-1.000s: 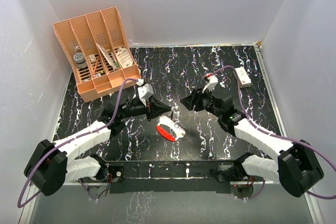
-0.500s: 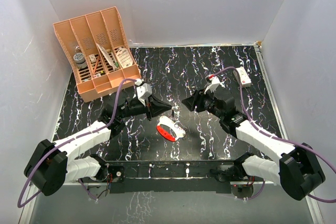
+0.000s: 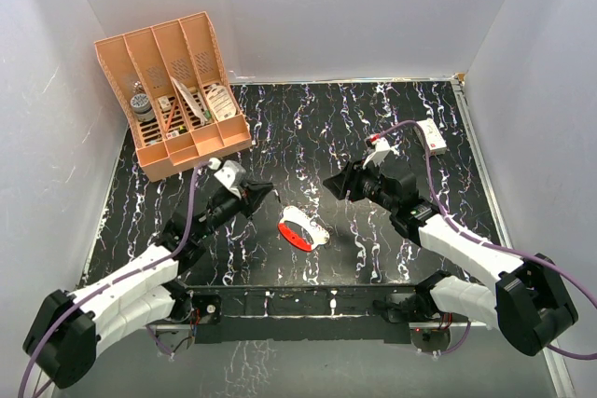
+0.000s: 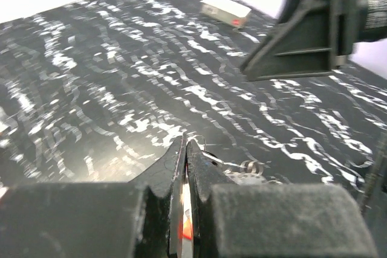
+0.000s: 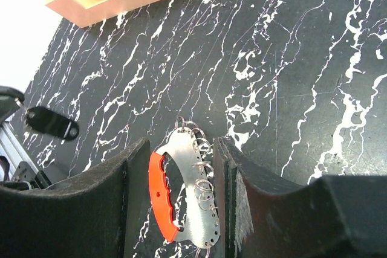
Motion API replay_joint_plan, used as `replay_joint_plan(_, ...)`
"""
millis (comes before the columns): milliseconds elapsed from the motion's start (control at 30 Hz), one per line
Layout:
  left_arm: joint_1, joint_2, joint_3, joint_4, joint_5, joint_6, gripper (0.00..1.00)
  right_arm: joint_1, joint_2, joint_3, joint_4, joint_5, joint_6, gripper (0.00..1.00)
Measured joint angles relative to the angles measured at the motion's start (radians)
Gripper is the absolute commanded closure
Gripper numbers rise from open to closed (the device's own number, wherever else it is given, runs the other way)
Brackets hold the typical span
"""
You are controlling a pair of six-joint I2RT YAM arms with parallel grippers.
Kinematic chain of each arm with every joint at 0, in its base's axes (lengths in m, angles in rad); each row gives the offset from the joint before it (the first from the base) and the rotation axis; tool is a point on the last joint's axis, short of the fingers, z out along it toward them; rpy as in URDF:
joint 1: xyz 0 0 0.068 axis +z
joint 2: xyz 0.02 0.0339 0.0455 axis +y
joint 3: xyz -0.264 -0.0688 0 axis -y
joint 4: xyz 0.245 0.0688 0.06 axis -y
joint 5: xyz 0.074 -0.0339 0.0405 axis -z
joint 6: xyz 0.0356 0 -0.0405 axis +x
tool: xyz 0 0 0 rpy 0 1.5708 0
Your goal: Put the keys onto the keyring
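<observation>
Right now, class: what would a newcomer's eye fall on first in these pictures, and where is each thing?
The red-and-white keyring stands out first, lying on the black white-veined table near its middle. Next comes the orange divided organizer at the far left corner, with a small white box at the far right.

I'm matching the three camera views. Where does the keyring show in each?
Top external: keyring lies mid-picture on the black white-veined table.
Left wrist: not clearly in it; small wire rings past the fingertips may belong to it.
Right wrist: bottom centre, seen between its fingers.
Shared landmark: that veined table.
</observation>
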Motion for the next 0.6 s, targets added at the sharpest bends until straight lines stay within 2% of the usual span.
replay_joint_plan(133, 0.000, -0.111, -0.063, -0.071, -0.197, 0.014, 1.00, 0.000, 0.000, -0.003, 0.000, -0.004, 0.002, 0.55)
replay_joint_plan(267, 0.000, -0.150, -0.072, -0.138, -0.342, 0.027, 1.00, 0.000, 0.001, -0.003, 0.000, -0.006, 0.002, 0.55)
replay_joint_plan(367, 0.000, -0.123, -0.073, -0.177, -0.412, 0.032, 1.00, 0.000, 0.005, -0.003, 0.000, -0.012, 0.002, 0.55)
replay_joint_plan(600, 0.001, 0.045, -0.074, -0.200, -0.490, 0.033, 1.00, 0.000, 0.013, -0.003, 0.000, -0.025, 0.002, 0.55)
